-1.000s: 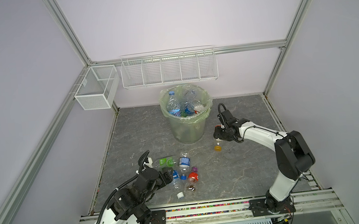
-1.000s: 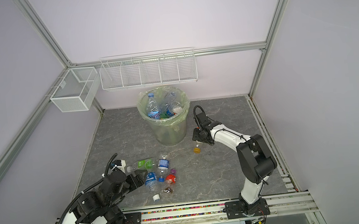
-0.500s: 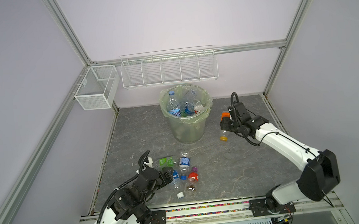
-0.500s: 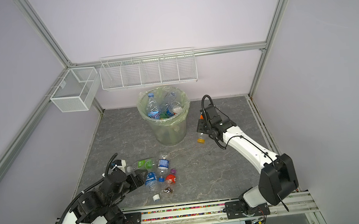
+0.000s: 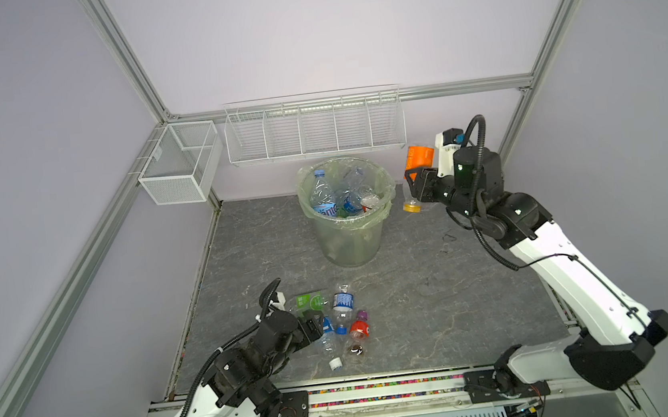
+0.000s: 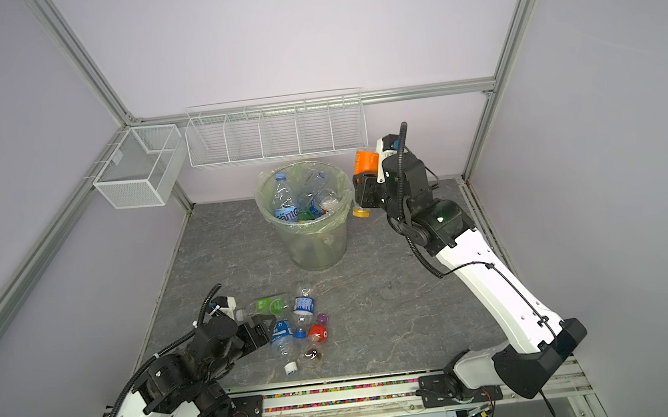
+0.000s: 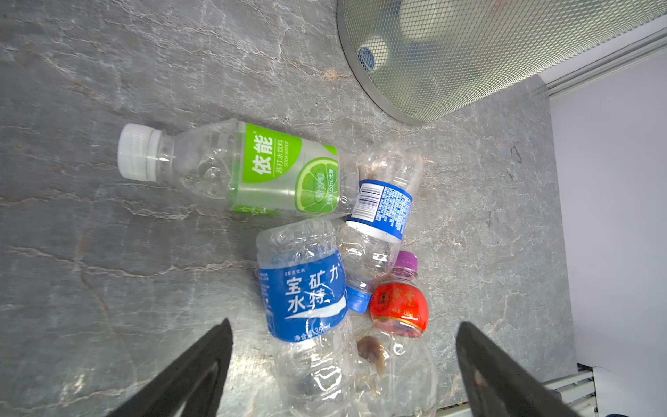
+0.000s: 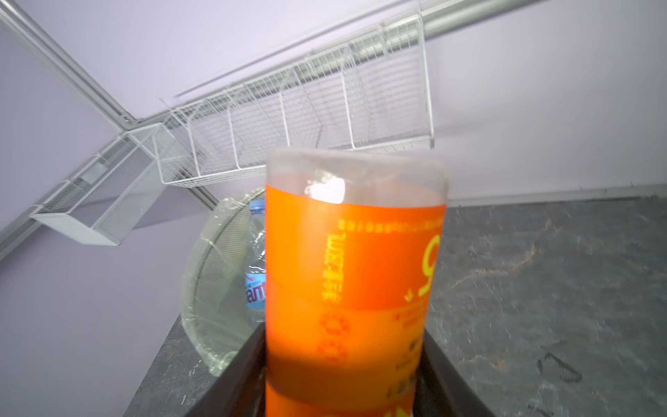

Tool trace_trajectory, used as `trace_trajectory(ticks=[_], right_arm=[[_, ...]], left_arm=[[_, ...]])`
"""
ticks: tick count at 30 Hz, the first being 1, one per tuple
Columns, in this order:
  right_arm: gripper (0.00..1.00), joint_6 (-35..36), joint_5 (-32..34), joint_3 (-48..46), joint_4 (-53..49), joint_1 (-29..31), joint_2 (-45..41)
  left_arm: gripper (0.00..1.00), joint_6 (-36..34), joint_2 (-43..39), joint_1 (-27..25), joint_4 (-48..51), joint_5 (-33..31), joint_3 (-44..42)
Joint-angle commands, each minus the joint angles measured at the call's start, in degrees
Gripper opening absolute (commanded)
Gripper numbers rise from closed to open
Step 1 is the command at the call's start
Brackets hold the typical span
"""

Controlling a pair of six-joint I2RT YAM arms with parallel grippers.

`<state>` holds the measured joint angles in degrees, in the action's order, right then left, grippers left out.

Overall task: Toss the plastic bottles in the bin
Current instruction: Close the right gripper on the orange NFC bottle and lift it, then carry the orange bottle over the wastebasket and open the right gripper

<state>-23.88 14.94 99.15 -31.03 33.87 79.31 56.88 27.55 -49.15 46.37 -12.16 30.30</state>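
Looking at the right arm, we find the right fingers (image 8: 234, 379) clenched on the orange-labelled bottle (image 5: 419, 158), which hangs upside down with its yellow cap pointing at the bench (image 5: 437, 300). We hold it raised, just beside the rim of the bin (image 5: 345, 237) on its right and not yet over the opening. We judge the height is there so the bottle can pass the bag-lined rim without snagging it. The bin already holds several bottles (image 5: 344, 200), so the drop needs only a short move sideways.

The left fingers (image 7: 202, 372) are released and empty, spread wide and low over the loose plastic bottles lying near the bench's front. In the left wrist view the blue-labelled bottle (image 7: 306, 296) lies between them. It touches a green-labelled bottle (image 7: 274, 169), a second blue one (image 7: 382, 209) and a small red-labelled bottle (image 7: 399, 307) with a purple cap. We judge the wide spread is meant to straddle that crumpled body. Because its neighbours press against it, closing may drag one along.
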Motion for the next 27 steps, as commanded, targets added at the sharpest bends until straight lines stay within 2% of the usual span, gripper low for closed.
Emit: trace_trajectory(ticks=[1, 6, 14, 19, 20, 21, 22, 23, 24, 25, 27], right_arm=[[0.14, 5.7, 2.5, 7.5, -0.7, 0.6, 2.7], [0.14, 7.0, 0.5, 17.7, -3.5, 1.0, 8.9], [0.15, 7.7, -4.5, 33.0, -10.6, 2.3, 24.2], [0.17, 7.1, -6.4, 34.6, -14.2, 3.6, 31.2], [0.20, 7.2, -6.1, 34.3, -14.7, 4.0, 31.9], [0.30, 7.5, -5.7, 34.2, -15.1, 4.3, 32.5], [0.45, 7.6, -5.9, 34.3, -15.5, 4.3, 32.9], [0.54, 7.9, -6.6, 34.8, -15.9, 4.3, 33.1], [0.68, 8.2, -6.9, 35.4, -16.6, 4.4, 33.3], [0.77, 8.5, -7.1, 35.9, -16.8, 4.4, 33.3], [0.81, 9.0, -7.3, 36.2, -17.0, 4.5, 32.7]], left_arm=[[0.96, 0.2, -0.4, -0.2, 0.5, -1.0, 0.5], [0.96, 0.3, -0.8, -0.2, 0.7, -1.2, 0.4], [0.96, 0.5, -1.1, -0.2, 1.5, -1.4, 0.7], [0.96, 0.8, -2.5, -0.2, 2.6, -2.0, 0.8], [0.96, 0.9, -2.8, -0.2, 2.7, -2.0, 0.8], [0.96, 0.9, -3.0, -0.2, 2.9, -2.2, 0.7], [0.96, 0.9, -3.2, -0.2, 3.2, -2.1, 0.7], [0.96, 0.9, -3.2, -0.2, 3.4, -2.2, 0.8], [0.96, 0.8, -3.3, -0.2, 3.6, -2.1, 0.8], [0.96, 0.8, -3.3, -0.2, 3.7, -2.1, 0.8], [0.96, 0.8, -3.4, -0.2, 3.7, -2.2, 0.7]])
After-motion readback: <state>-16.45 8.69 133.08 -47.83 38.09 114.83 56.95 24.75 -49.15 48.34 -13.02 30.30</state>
